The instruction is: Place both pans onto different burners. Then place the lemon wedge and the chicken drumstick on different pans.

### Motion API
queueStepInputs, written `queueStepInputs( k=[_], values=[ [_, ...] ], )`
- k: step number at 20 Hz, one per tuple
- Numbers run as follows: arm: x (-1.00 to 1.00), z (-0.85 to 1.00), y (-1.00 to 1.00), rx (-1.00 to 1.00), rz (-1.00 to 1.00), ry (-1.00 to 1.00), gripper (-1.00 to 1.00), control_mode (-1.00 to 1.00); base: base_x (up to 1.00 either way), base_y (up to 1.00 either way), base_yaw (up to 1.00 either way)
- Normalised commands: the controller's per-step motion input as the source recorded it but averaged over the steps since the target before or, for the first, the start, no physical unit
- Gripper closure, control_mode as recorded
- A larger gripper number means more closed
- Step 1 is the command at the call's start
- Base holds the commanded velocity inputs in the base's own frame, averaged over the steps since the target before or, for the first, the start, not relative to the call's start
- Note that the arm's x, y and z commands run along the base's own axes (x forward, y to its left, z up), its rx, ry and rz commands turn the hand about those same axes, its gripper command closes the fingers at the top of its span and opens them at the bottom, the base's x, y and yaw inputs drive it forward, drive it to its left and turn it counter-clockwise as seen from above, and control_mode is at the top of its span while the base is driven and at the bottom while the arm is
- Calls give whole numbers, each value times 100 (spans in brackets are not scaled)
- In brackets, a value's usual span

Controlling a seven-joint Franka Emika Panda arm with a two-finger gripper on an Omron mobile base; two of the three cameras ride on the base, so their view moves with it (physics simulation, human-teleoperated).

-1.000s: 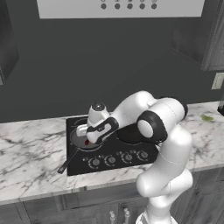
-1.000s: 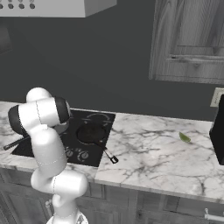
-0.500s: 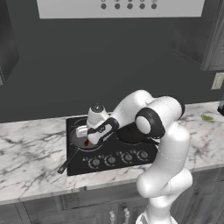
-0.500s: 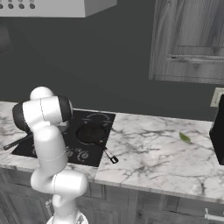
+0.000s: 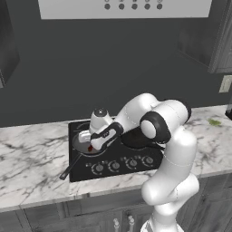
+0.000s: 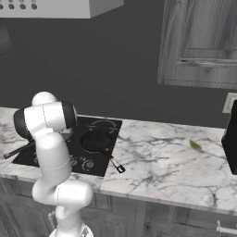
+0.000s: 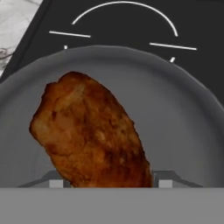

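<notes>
The wider grey pan point(image 7: 175, 109) sits on the left burner of the black cooktop point(image 7: 122, 26), its thin dark handle point(image 5: 70, 166) pointing toward the front left. The orange-brown chicken drumstick point(image 7: 87, 131) lies inside it. My gripper point(image 7: 107, 183) hangs low over this pan, open, its two tips straddling the drumstick's near end. From the left base the gripper point(image 5: 92, 146) is right above the grey pan point(image 5: 80, 144). The smaller black pan point(image 6: 96, 141) rests on a burner to the right. The lemon wedge point(image 6: 195, 145) lies far right on the marble counter point(image 6: 152, 162).
Round knobs point(image 5: 113, 165) line the cooktop's front edge. A range hood point(image 5: 122, 7) hangs overhead. Wall cabinets point(image 6: 199, 41) are at the upper right, and a dark appliance point(image 6: 231, 139) stands at the counter's right end. My arm's elbow point(image 5: 158, 124) arches over the black pan.
The hand has stayed low over the grey pan, barely shifting. The drumstick stays in the pan and the fingers now stand slightly wider around it.
</notes>
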Motion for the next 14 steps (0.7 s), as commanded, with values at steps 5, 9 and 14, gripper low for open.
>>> queueStepInputs(
  k=[5, 9, 14],
  values=[
    [0, 0, -1, 0, 0, 0, -100, -100, 0, 0, 0],
    [0, 11, -13, 0, 1, -7, -100, -100, 0, 0, 0],
    [0, 56, -8, 0, 0, -6, -100, -100, 0, 0, 0]
  ],
)
